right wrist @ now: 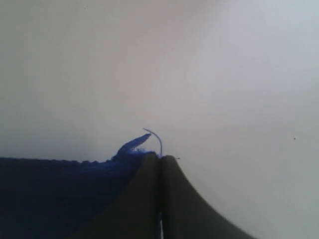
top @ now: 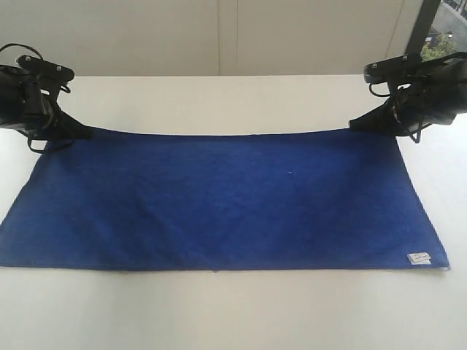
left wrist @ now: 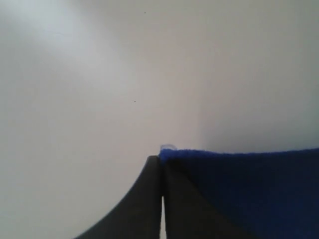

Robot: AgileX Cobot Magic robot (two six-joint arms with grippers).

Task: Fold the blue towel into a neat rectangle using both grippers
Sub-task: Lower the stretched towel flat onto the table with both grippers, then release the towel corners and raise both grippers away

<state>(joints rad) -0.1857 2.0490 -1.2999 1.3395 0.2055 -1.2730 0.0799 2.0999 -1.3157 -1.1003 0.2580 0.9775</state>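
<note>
Two tools: the left tool [top: 82, 133] in the upper left of the exterior view and the right tool [top: 357, 123] in the upper right sat low over the desk [top: 219, 95], one at each far corner of the blue towel [top: 219, 200].
Left tool state: its fingers were pressed together with only a hairline slit between them, pinching the towel's far left corner. In the left wrist view the cloth's corner met the very tips.
Right tool state: its fingers were likewise squeezed narrow, gripping the far right corner of the towel.
Blue towel place: it lay spread on the desk as a wide strip across the middle of the exterior view. Its near edge ran straight along the lower part of the frame.
Far edge: it dipped slightly toward the frame's middle between the two pinched corners.
Surface: mostly flat, with faint creases slanting in from the held corners.
White label [top: 418, 257]: it lay on the towel's near right corner, in the lower right of the exterior view.
Loose thread [right wrist: 157, 138]: it curled up from the towel corner just beside the right tool's tips.
Desk: white, showing on every side of the towel.
</note>
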